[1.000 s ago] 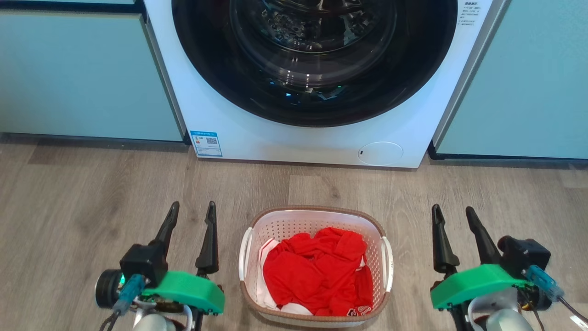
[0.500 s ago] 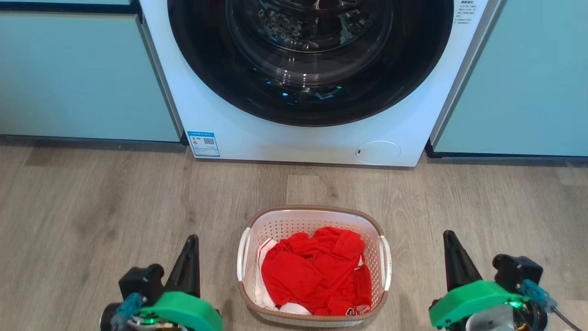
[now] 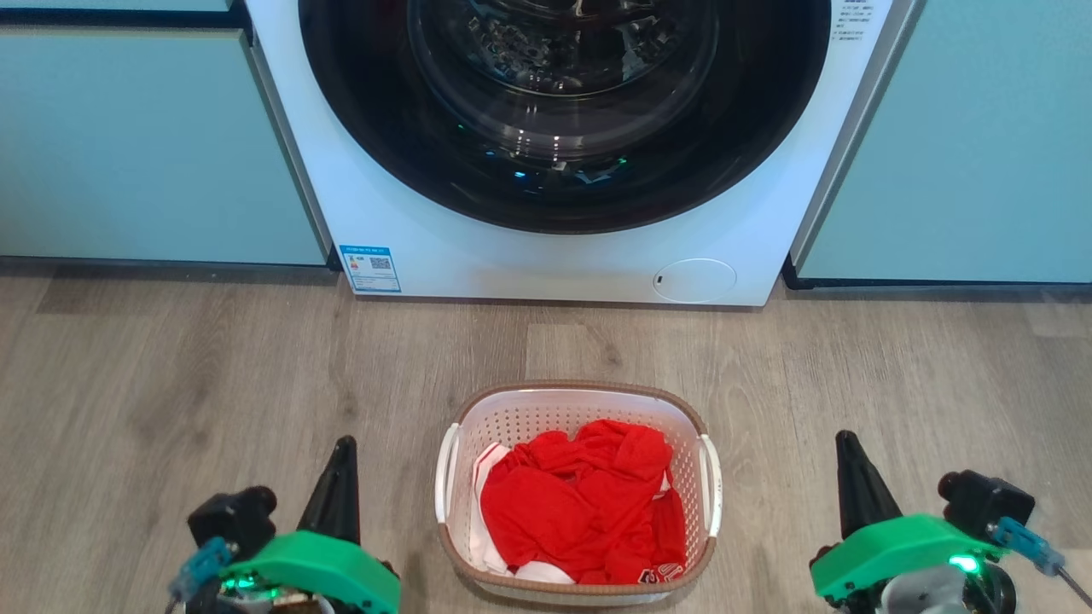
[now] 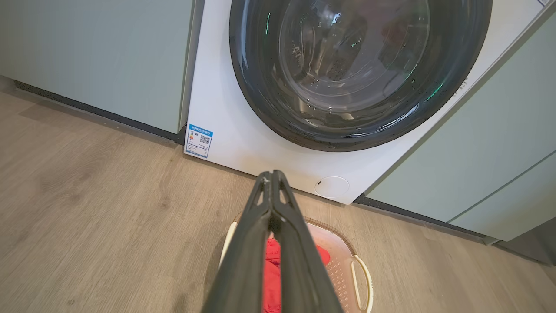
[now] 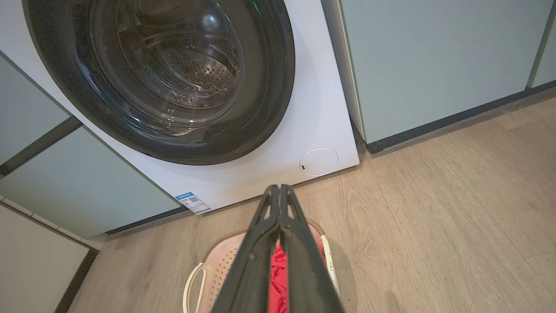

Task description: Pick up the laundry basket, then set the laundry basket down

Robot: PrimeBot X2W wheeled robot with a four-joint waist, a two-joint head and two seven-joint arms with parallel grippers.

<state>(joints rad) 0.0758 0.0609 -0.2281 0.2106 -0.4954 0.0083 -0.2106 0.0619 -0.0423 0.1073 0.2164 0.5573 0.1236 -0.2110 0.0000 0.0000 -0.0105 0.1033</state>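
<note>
White perforated laundry basket (image 3: 570, 415), brown-rimmed

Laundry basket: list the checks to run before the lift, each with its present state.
1. Laundry basket upright on the floor, between both grippers: ok.
2. Left gripper open to take the left handle: not ok, jaws shut, empty, apart from it.
3. Right gripper open for the right handle: not ok, jaws shut, empty.
4. Red clothes inside the rim, off both handles: ok.
5. Basket apart from the washing machine: ok.
</note>
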